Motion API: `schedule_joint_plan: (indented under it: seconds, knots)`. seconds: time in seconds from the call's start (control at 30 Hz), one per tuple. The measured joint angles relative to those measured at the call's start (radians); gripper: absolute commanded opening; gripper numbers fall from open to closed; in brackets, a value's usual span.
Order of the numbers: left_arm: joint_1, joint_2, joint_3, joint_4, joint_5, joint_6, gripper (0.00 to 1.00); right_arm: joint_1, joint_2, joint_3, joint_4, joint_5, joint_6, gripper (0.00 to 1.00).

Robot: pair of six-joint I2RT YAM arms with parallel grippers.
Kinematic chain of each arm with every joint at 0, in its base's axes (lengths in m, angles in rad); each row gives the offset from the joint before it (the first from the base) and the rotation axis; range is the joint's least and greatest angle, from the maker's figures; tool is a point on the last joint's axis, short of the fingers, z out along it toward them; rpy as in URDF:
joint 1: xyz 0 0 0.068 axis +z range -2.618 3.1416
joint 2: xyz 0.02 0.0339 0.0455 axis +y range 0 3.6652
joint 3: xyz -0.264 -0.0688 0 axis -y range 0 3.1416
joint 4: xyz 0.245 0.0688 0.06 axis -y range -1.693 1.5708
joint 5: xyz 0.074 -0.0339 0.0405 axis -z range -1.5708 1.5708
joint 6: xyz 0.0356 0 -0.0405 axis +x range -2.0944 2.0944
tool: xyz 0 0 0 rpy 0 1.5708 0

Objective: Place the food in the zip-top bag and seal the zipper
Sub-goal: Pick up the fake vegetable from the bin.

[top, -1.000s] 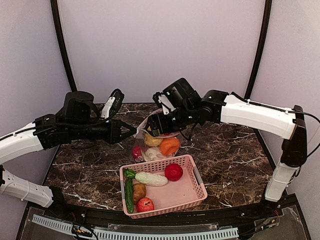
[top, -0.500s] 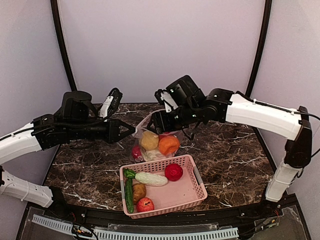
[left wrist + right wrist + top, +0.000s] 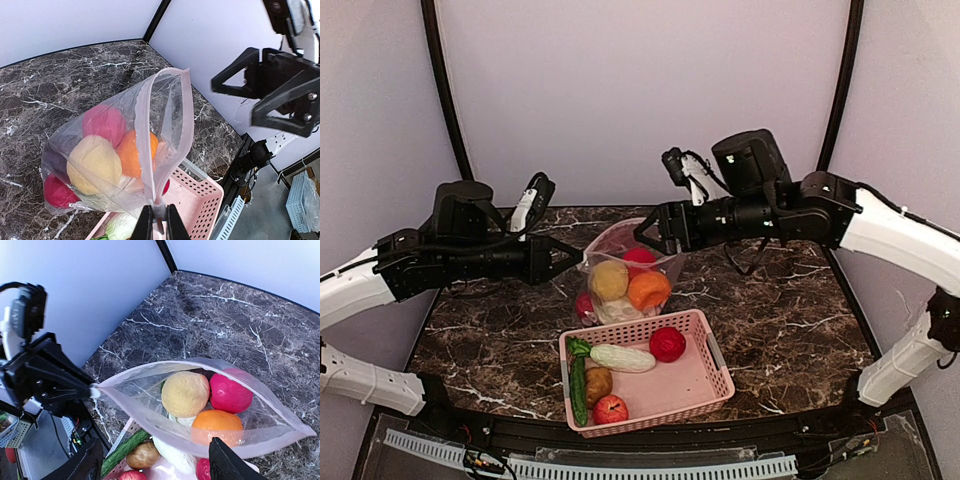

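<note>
Left gripper (image 3: 160,221): fingers pressed together on one end of the zipper (image 3: 148,145), at a corner of the zip-top bag (image 3: 612,243).

Bag: sits on the marble table (image 3: 790,300) just behind the pink basket (image 3: 718,378). The mouth is raised and gaping, and the strip is unsealed along its whole visible run.

Contents: yellow ball (image 3: 610,280), orange ball (image 3: 649,290), pink-red ball (image 3: 640,256). A second red piece and something pale lie low in the bag, not identifiable.

Left in the basket: cucumber (image 3: 579,385), pale cabbage (image 3: 622,357), dark red ball (image 3: 667,344), potato (image 3: 598,382), red apple (image 3: 611,408).

Progress, as judged: loading is roughly half done. Five pieces are left to transfer, and the sealing is not yet begun.

Right gripper (image 3: 646,234): fingers spread wide and empty, poised over the far side of the bag mouth, apart from the plastic.

Arms: the left forearm reaches in level from the left, its wrist pointing at the bag corner. The right arm stretches in from the right with the forearm roughly level, its wrist aimed leftward and slightly down over the opening.
</note>
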Motion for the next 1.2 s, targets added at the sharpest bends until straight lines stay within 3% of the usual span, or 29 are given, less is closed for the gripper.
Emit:
schedule_joint_plan:
  seconds: [0.27,0.57,0.83,1.2]
  knots:
    - [0.005,0.016,0.000,0.003,0.003,-0.004,0.01,0.089,-0.229,-0.203,0.064,0.026,0.021,0.71]
    - [0.013,0.018,0.000,0.006,0.004,-0.011,0.01,0.290,-0.196,-0.394,0.090,0.057,0.158,0.77]
    - [0.015,0.018,0.000,0.006,0.012,-0.019,0.01,0.400,0.057,-0.306,0.123,0.109,0.267,0.78]
    - [0.026,0.018,0.000,0.004,0.034,-0.019,0.01,0.524,0.328,-0.014,0.044,0.208,0.228,0.71]
